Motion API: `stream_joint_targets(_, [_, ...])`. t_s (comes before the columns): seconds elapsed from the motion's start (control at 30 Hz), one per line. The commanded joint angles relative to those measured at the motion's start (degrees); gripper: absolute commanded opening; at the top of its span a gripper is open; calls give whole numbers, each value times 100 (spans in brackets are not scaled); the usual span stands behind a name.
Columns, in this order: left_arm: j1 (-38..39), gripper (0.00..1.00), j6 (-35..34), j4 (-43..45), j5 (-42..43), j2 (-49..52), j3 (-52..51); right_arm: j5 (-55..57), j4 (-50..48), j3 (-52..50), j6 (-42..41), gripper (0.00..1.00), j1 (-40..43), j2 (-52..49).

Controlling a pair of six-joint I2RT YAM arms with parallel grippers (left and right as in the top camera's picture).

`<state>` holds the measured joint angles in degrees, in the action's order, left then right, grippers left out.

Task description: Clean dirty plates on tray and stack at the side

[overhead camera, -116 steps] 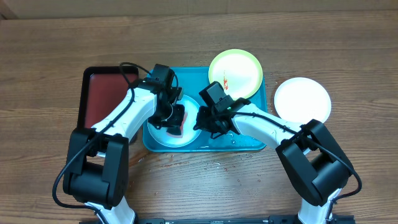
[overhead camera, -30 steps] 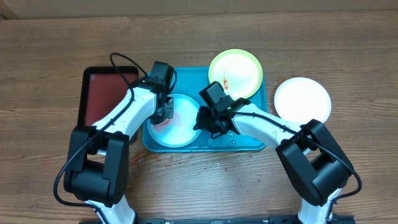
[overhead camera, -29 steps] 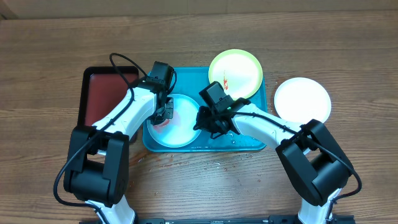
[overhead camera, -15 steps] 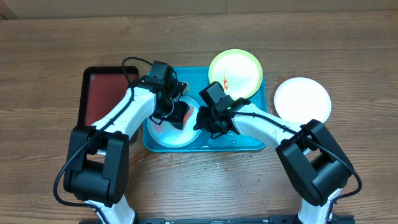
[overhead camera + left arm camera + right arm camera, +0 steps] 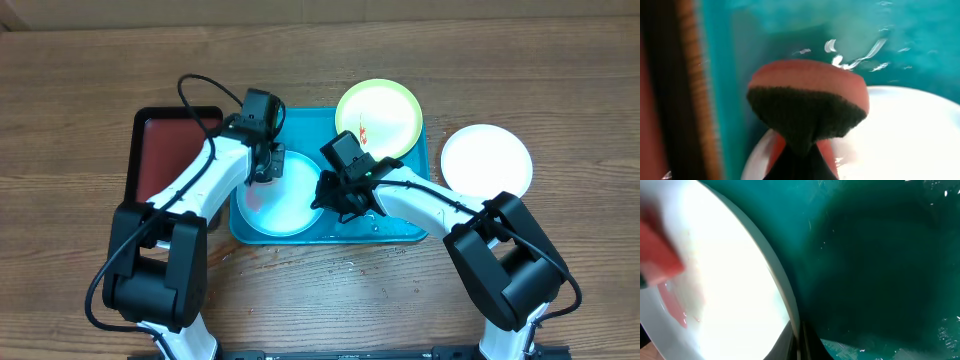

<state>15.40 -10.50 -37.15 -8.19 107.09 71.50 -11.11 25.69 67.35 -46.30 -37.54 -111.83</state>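
The mint-aqua plate [image 5: 282,205] lies in the left half of the turquoise tray [image 5: 400,228]. My left gripper [image 5: 268,165] is shut on a red sponge with a dark scouring face [image 5: 807,107], held at the plate's far-left rim [image 5: 900,130]. My right gripper [image 5: 325,192] is shut on the plate's right rim [image 5: 785,287]; a red smear shows on the plate [image 5: 672,307]. The yellow-green plate [image 5: 378,117] with a red smear rests on the tray's back right corner. The white plate [image 5: 486,158] lies on the table right of the tray.
A black-rimmed dark red tray [image 5: 165,150] lies against the turquoise tray's left side. The tray floor [image 5: 880,270] right of the held plate is wet. Wooden table all round.
My left gripper has swept the sponge from the plate's middle back to its far-left rim. The right gripper has stayed clamped on the plate's right rim.
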Motion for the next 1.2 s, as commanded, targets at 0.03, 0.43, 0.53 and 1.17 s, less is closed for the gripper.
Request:
stream_joint_targets(0.03, [-50, 4, -684, -892, -739, 92, 1073, 28, 17, 79, -13, 4, 76, -37])
stream_joint_targets(0.43, [-428, 4, -807, -2354, 339, 92, 2299, 2035, 2070, 1202, 610, 4, 72, 498])
stream_joint_targets(0.53, [-404, 4, -750, -2413, 341, 92, 2299, 3220, 2710, 1478, 610, 4, -127, 649])
stream_joint_targets(1.17, [-402, 4, -750, -2417, 428, 92, 2299, 8273, 4153, 1749, 581, 4, -1899, 713])
